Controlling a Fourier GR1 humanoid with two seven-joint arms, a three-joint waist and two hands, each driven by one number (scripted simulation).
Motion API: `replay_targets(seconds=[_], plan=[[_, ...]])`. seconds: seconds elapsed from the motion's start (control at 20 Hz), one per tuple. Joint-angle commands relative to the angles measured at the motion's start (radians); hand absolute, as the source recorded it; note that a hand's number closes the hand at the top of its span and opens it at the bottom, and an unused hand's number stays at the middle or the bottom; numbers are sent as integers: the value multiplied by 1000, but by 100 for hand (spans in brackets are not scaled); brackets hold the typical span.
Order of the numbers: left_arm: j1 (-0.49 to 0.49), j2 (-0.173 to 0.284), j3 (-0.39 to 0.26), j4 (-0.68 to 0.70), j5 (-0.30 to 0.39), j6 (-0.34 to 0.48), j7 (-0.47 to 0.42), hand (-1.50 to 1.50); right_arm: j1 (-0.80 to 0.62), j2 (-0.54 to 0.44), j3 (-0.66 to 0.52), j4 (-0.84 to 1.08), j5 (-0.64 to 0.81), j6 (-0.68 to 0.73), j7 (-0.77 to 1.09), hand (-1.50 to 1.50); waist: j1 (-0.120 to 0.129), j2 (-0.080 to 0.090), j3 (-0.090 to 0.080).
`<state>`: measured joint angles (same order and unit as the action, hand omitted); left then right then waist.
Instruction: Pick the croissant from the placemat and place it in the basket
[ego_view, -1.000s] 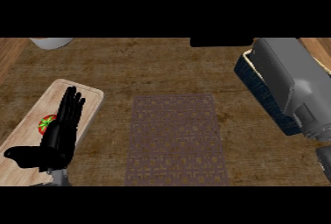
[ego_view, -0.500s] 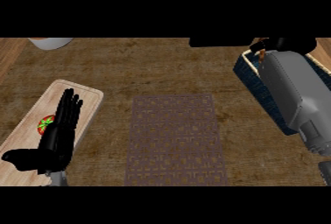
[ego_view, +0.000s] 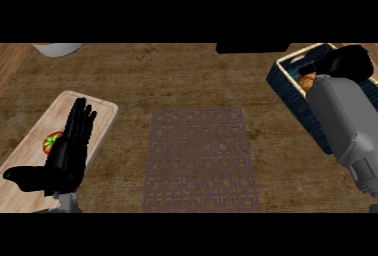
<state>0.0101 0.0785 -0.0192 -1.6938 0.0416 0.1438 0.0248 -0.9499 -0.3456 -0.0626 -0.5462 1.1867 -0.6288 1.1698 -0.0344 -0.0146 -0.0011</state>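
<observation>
The croissant (ego_view: 307, 79) shows as a golden-brown piece inside the dark blue basket (ego_view: 291, 85) at the upper right, mostly hidden by my right forearm. My right hand (ego_view: 347, 62) hangs over the basket's inside with its fingers curled, and the croissant lies against its thumb side. The brown patterned placemat (ego_view: 201, 160) lies in the middle of the counter with nothing on it. My left hand (ego_view: 68, 150) rests open at the lower left, fingers straight and pointing away from me.
A wooden cutting board (ego_view: 100, 112) lies under my left hand, with a red and green vegetable (ego_view: 52, 142) on it. A white bowl (ego_view: 57, 48) sits at the far left edge. A black object (ego_view: 251, 48) stands at the back, left of the basket.
My right arm has drawn back toward me over the basket, and the hand has come into view above its inside with the croissant. The left hand has not moved.
</observation>
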Motion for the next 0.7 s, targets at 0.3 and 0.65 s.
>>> replay_targets(seconds=[0.3, 0.65], plan=[[15, -9, -2, -13, 1, -7, -18, 0, 136, 37, -8, -315, 118, -7, 193, -150, 21, 7, 0], [35, -3, -11, -27, -17, -9, -14, 0, 257, 10, -35, -555, 323, 33, 219, -150, 11, 4, -1]])
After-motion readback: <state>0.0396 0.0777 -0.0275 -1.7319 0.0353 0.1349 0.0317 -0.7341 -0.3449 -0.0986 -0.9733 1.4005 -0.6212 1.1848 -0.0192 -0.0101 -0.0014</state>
